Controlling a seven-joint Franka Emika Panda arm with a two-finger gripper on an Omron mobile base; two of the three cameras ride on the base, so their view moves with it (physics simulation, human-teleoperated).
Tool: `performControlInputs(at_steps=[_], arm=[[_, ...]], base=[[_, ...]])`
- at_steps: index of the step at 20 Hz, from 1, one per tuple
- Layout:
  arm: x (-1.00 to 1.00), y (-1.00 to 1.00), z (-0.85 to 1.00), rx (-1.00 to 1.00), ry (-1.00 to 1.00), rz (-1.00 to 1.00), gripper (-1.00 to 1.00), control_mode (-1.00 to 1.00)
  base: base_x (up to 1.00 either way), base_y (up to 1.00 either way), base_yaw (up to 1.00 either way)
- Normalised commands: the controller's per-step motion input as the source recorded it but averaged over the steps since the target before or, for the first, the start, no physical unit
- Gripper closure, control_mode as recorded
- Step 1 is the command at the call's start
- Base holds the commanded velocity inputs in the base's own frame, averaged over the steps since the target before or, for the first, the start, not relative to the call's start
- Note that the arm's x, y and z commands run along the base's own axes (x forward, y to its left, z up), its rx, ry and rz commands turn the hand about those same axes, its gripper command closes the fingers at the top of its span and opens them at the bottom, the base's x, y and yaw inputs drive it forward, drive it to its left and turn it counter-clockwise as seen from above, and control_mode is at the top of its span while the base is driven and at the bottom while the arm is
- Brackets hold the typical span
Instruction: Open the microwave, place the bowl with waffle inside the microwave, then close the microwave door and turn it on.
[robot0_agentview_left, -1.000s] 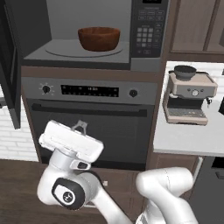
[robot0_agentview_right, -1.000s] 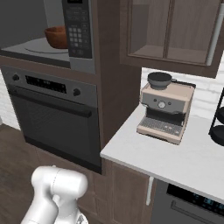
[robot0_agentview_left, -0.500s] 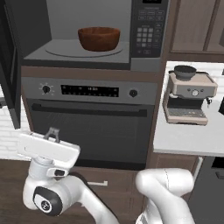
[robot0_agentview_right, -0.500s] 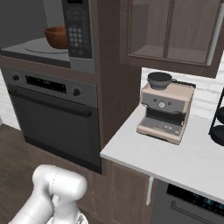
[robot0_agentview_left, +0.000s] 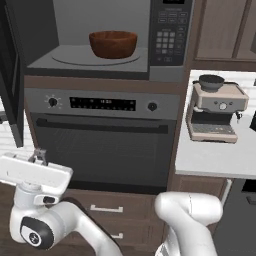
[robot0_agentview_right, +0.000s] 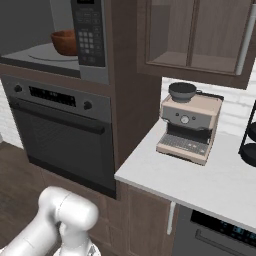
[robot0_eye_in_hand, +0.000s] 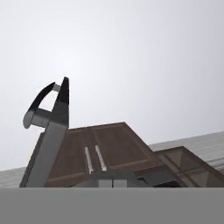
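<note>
Left base view: we are looking forward from behind the arm's left, fairly near, facing the microwave and wall oven. Right base view: we are looking from the right, sharing microwave, oven and coffee machine. Hand view: we are pointing steeply upward at ceiling and upper cabinets.

Bowl on the turntable of the open microwave; coffee machine on the white counter.

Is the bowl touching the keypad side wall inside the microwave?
Apart. In the left base view the bowl sits mid-turntable, with grey floor visible between it and the microwave keypad side.
</note>
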Motion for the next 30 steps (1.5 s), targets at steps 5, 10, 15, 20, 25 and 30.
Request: performControlInputs(at_steps=[5,10,15,20,25,30], arm=[[0.00,0.42,0.00,-0.02,-0.02,0.00,1.00,-1.00],[0.00,0.32,0.07,0.00,-0.05,0.00,1.00,-1.00],[0.11,0.26,0.09,0.00,0.00,0.00,1.00,-1.00],[0.34,0.22,0.01,0.00,0.00,0.00,1.00,-1.00],[0.10,0.05,0.31,0.00,0.00,0.00,1.00,-1.00],[0.01,0.00,0.46,0.01,-0.01,0.00,1.00,-1.00]], base=[[0.00,0.00,0.00],[0.00,0.00,0.00],[0.00,0.00,0.00],[0.00,0.00,0.00],[0.00,0.00,0.00],[0.00,0.00,0.00]])
